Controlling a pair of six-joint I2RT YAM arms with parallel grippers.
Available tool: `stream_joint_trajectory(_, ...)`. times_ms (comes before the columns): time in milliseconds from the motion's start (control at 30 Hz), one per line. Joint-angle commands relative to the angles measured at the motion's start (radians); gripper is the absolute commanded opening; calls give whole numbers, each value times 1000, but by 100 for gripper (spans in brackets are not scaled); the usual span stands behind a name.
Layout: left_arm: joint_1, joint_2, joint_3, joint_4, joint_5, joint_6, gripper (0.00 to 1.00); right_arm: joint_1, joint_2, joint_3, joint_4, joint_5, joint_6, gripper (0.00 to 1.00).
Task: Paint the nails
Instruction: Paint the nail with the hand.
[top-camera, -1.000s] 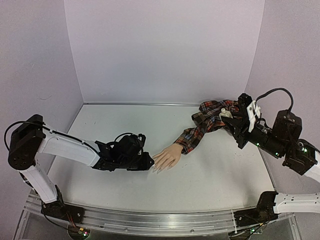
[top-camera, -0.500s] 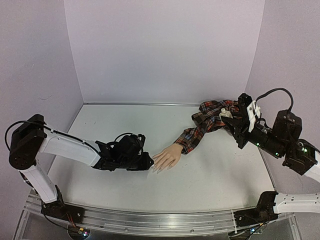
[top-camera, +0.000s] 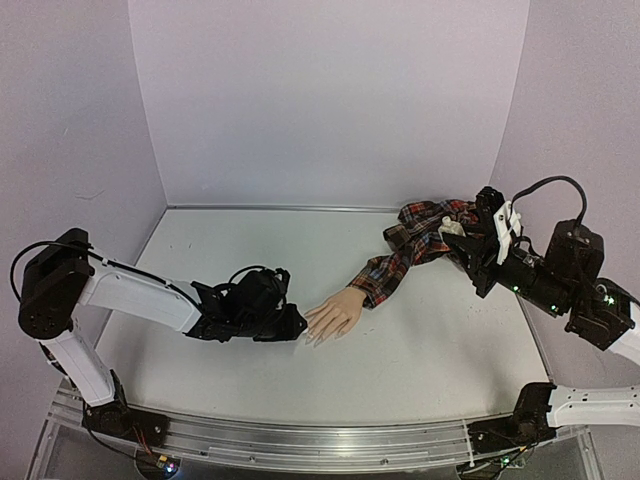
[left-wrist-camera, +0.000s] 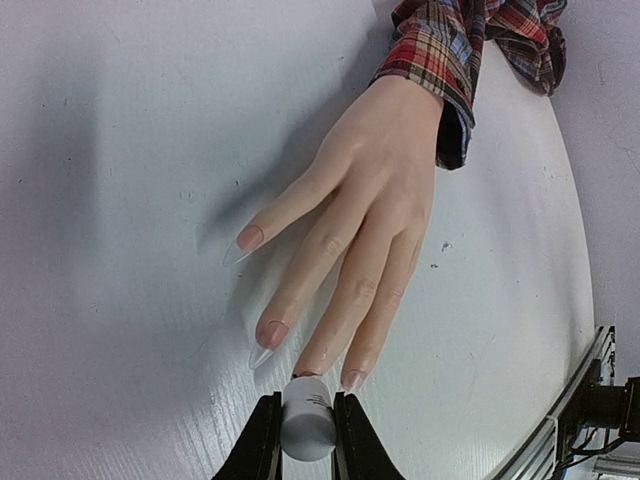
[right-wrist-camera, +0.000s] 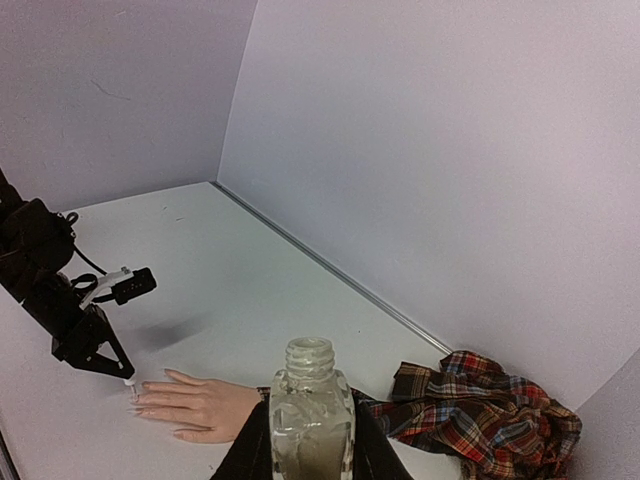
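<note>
The mannequin hand (top-camera: 335, 315) lies palm down on the white table, its red plaid sleeve (top-camera: 420, 235) trailing back right. In the left wrist view its nails show pale and pointed: one (left-wrist-camera: 250, 237) on the spread finger, one (left-wrist-camera: 272, 333) beside it and one (left-wrist-camera: 353, 380) nearest the cap. My left gripper (left-wrist-camera: 305, 405) is shut on a white cap (left-wrist-camera: 307, 425), whose lower end meets the tip of a middle finger and hides that nail. My right gripper (right-wrist-camera: 312, 440) is shut on an open clear bottle (right-wrist-camera: 312, 420), held upright over the sleeve (right-wrist-camera: 490, 410).
Lilac walls (top-camera: 330, 100) close the table at the back and both sides. A metal rail (top-camera: 320, 440) runs along the near edge. The bunched end of the sleeve lies just left of the right arm (top-camera: 550, 285).
</note>
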Motion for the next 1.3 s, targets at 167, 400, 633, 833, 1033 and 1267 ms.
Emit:
stream_joint_trajectory(167, 9, 8, -4, 13, 3, -10, 0, 3, 0, 18, 15, -5, -1, 0)
stream_joint_trajectory(400, 9, 10, -7, 16, 15, -12, 0, 3, 1, 18, 15, -5, -1, 0)
stream_joint_trajectory(633, 11, 12, -13, 17, 13, -13, 0, 3, 2, 19, 15, -5, -3, 0)
stream_joint_trajectory(833, 13, 7, -23, 15, 8, -19, 0, 3, 4, 19, 15, -8, -2, 0)
stream_joint_trajectory(1033, 12, 15, -19, 15, 15, -15, 0, 3, 4, 21, 15, -8, -2, 0)
stream_joint_trajectory(1267, 11, 14, -14, 20, 22, -1, 0, 4, 6, 22, 15, -11, -2, 0)
